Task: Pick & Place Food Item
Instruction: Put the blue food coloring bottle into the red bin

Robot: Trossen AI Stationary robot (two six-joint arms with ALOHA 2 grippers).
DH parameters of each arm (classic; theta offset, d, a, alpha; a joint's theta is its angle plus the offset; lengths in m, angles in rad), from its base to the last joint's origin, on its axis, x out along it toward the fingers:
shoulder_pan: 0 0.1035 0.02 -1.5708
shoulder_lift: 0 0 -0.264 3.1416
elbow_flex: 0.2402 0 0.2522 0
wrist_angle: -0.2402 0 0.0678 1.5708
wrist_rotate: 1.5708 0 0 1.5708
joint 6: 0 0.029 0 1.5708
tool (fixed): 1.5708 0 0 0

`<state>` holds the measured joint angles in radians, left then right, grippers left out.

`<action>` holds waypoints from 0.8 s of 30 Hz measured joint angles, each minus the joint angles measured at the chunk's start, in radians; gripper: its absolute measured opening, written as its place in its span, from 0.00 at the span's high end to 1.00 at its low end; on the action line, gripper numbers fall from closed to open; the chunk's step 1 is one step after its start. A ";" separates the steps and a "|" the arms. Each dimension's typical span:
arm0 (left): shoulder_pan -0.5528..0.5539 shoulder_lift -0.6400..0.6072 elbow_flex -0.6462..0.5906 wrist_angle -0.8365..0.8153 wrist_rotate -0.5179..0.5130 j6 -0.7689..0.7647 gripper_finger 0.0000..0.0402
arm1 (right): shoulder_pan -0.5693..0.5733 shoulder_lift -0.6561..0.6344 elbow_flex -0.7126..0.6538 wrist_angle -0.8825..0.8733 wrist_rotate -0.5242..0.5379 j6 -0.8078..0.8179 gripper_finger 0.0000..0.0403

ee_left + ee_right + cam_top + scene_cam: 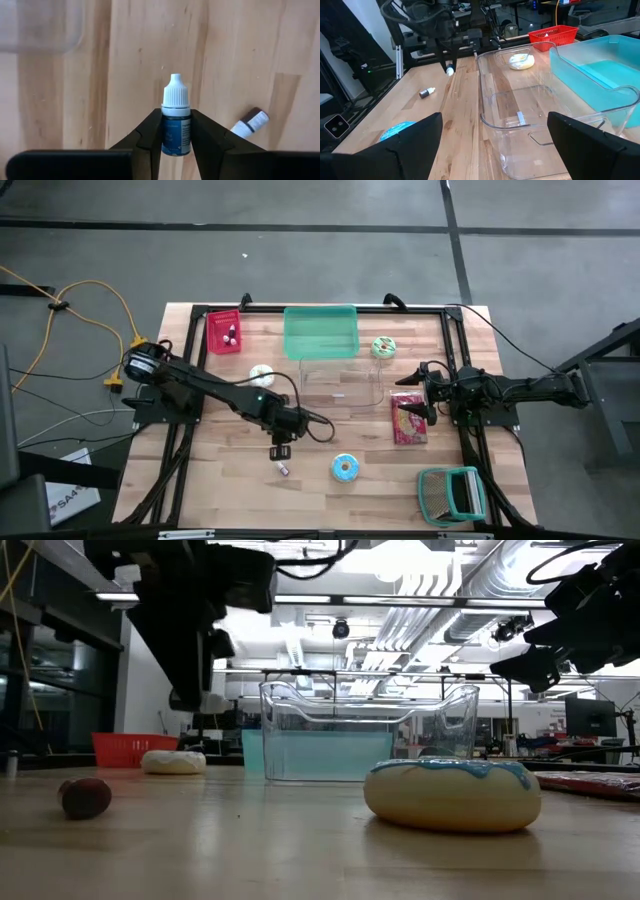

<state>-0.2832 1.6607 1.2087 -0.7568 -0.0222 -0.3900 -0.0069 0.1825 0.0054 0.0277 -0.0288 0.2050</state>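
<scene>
A wooden table (230, 480) carries everything. Ahead of the left gripper (176, 131), toward the table's middle, stands a clear plastic bin (340, 385), and past that a teal bin (321, 332); both sit open-topped, likely as drop-off spots. A red basket (224, 332) sits far off at the corner, well behind the gripper. A red snack packet (408, 418) lies flat beyond the clear bin, under the right gripper (492, 132), which waits there with its jaws spread wide and nothing between them; the packet's print is too small to read.

Near the left gripper, a blue-frosted donut (345, 468) lies on the wood to one side, and a white-frosted donut (262, 374) lies between it and the red basket.

The left gripper has its fingers pinched narrowly on a small dropper bottle (176, 125), white cap downward, held lifted off the table, probably for carrying to a bin. Its dark blue label has pale writing, not legible. A second tiny bottle (249, 124) lies on its side just below the gripper.
</scene>
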 joint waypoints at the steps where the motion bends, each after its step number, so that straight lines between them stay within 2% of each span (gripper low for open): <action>1: 0.000 -0.011 0.000 -0.012 -0.012 -0.009 0.80 | 0.000 0.000 0.000 0.000 0.000 0.000 0.13; 10: 0.000 -0.068 0.000 -0.129 -0.034 -0.107 0.80 | 0.000 0.000 0.000 0.001 0.000 0.000 0.13; 24: 0.000 -0.077 0.000 -0.134 -0.035 -0.110 0.80 | 0.000 0.000 0.000 0.002 0.000 0.000 0.13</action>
<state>-0.2832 1.5838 1.2087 -0.8909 -0.0577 -0.5002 -0.0069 0.1825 0.0051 0.0292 -0.0288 0.2050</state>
